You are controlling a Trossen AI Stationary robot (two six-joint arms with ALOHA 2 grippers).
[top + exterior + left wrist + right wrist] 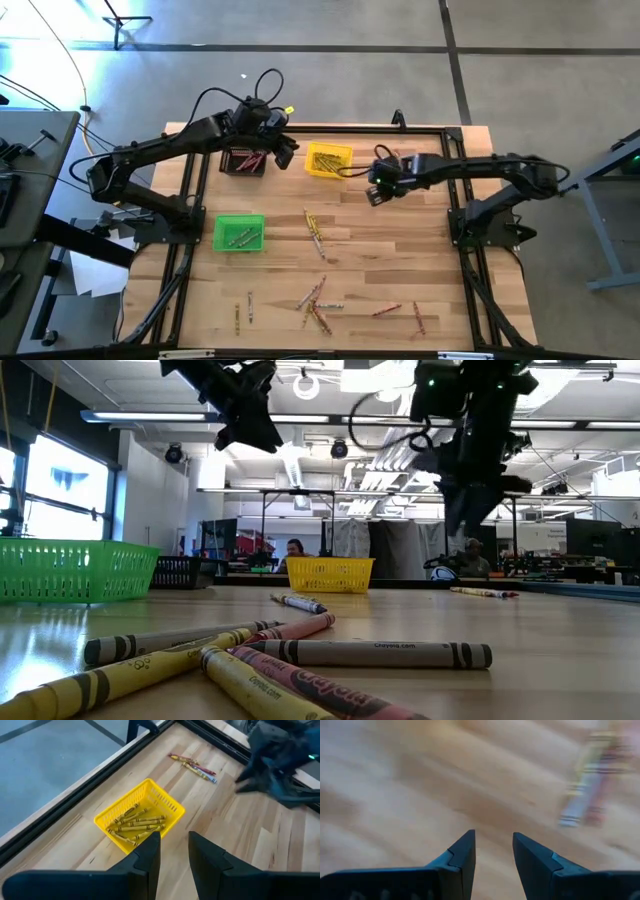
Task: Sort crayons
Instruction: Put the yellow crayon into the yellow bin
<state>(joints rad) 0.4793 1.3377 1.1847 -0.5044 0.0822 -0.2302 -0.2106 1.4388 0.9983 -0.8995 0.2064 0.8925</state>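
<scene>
Grey crayon (372, 654) label reads "Crayola" (small print), lying on table (560, 660).

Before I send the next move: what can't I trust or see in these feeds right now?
- Black bin: the left arm covers part of it from above, so its crayons cannot be counted.
- Right wrist view: motion blur; crayons are smears, colours unclear.
- Loose crayons from above: too small to sort by colour.
- Low view: both grippers are dark shapes against ceiling lights.
</scene>
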